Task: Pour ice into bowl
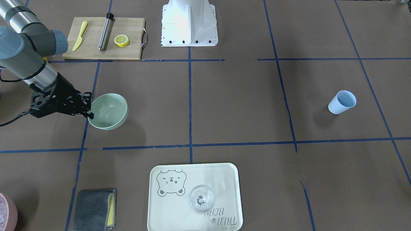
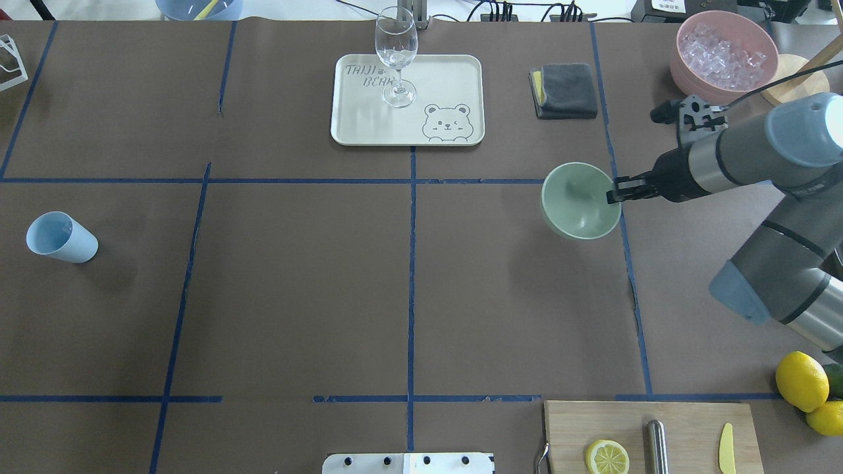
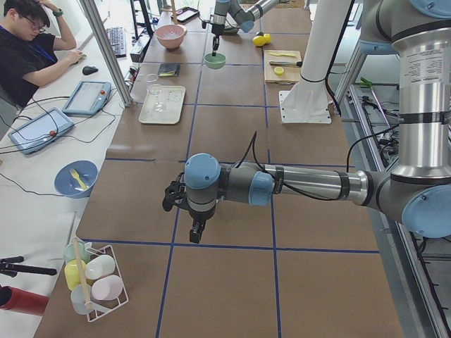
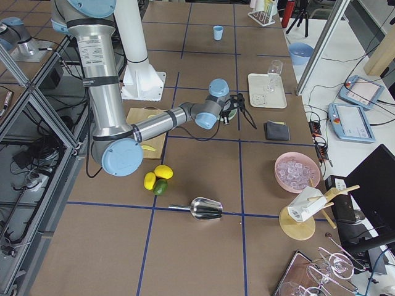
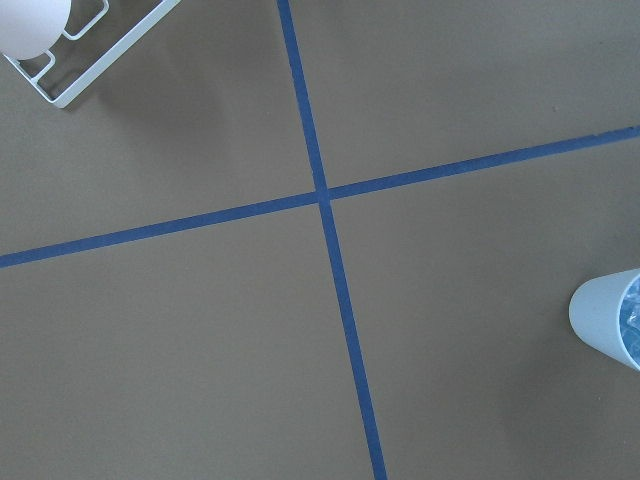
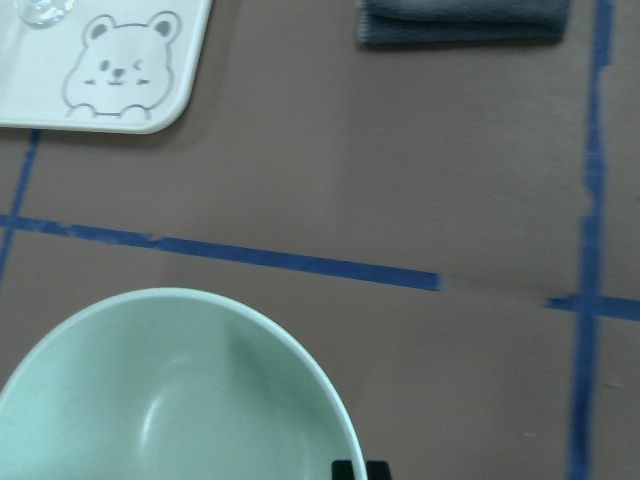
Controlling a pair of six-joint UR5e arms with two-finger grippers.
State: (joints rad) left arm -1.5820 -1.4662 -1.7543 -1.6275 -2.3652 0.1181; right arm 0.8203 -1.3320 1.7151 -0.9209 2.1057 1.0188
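Right gripper (image 2: 614, 195) is on the bowl (image 2: 579, 201), its fingers (image 6: 347, 470) pinching the rim at the bowl's own 3 o'clock edge in the overhead view. The bowl is out at about 3 o'clock on the bench (image 2: 296, 296), with its smooth mint-green inside facing up (whether its base touches the bench, I cannot tell). Over at 9 o'clock is the light blue cup (image 2: 62, 237), and the left wrist view catches the ice (image 5: 632, 320) glinting in its mouth. Left gripper (image 3: 197, 229) hangs above a tape crossing (image 5: 322, 195), and whether its fingers are spread or pressed together cannot be told. At 12 o'clock a clear glass (image 2: 396, 56) stands on the bear tray (image 2: 454, 72). The pink container (image 2: 724, 56) of crushed ice is at 2 o'clock.
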